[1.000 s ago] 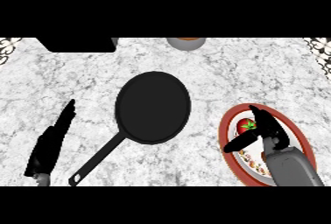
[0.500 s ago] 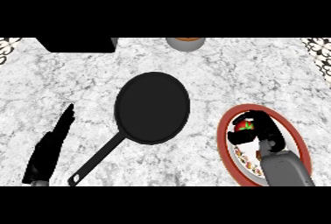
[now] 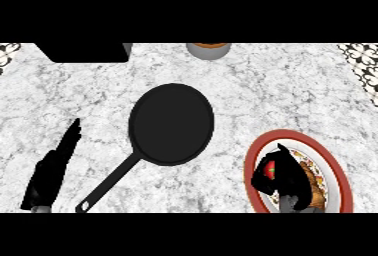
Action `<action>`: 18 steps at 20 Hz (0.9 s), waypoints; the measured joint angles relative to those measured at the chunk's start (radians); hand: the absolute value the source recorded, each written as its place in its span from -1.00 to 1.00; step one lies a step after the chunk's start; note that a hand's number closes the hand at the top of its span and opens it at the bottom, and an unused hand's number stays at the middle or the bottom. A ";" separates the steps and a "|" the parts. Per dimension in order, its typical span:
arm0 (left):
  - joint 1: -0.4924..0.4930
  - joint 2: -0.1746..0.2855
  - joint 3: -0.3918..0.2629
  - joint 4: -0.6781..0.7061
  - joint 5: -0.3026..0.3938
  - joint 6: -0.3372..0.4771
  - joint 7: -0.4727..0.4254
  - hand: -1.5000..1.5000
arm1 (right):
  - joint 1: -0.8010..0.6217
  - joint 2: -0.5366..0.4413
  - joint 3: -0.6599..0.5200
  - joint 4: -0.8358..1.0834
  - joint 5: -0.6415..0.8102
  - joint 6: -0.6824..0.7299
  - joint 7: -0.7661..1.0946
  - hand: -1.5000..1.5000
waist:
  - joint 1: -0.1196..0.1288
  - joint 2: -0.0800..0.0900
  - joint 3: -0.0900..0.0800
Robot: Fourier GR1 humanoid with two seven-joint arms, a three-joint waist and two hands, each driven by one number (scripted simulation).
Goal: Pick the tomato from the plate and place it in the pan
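tomato (image 3: 272,169): on plate (image 3: 286,134), 4 o'clock of bench (image 3: 280,85), half hidden. right hand (image 3: 289,176): fingers curled round the tomato. risk: a partial hold could let it roll off near the 6 o'clock edge. pan (image 3: 171,124): 10 o'clock of plate, open bench between. left hand (image 3: 50,172): resting at 8 o'clock, fingers straight, pressed together.

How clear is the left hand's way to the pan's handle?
Probably clear: the left hand rests open just left of the pan's handle, with only bare counter between them.
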 measured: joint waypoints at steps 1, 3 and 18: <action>-0.001 -0.003 0.001 0.000 -0.001 0.004 0.003 0.00 | 0.032 -0.002 0.032 -0.028 0.048 -0.002 0.008 1.00 | -0.003 0.000 0.001; 0.009 -0.006 0.001 -0.002 -0.003 0.006 -0.003 0.00 | 0.080 -0.012 0.083 -0.075 0.159 -0.005 0.029 1.00 | -0.005 0.000 0.003; -0.022 -0.017 0.001 0.001 -0.011 -0.013 0.005 0.00 | -0.107 0.054 0.306 -0.407 0.846 0.137 0.028 1.00 | 0.017 0.016 0.013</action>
